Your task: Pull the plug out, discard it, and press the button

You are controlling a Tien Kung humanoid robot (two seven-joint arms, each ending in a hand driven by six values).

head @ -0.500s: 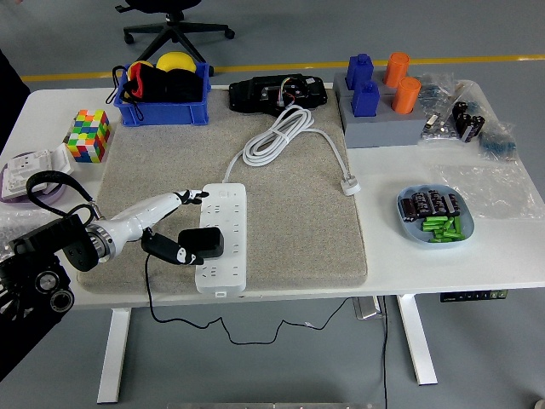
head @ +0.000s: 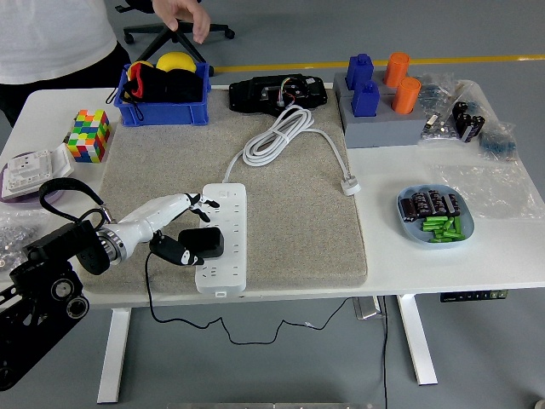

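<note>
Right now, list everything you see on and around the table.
power strip: 1, white, on grey mat, coiled cord behind it
plug adapter: 1, black, seated in the strip
blue bin: 1, far left
puzzle cube: 1, multicoloured, left
black device: 1, far centre
grey block: 1, holding blue and orange pegs
blue dish: 1, right, holding green and dark parts
person's hand: 1, top edge
left hand: 1, white, fingers at the adapter

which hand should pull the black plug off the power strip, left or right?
Left. The left hand is already at the black plug seated in the white power strip, fingers above it and thumb beside it. The right arm is not in view.
</note>
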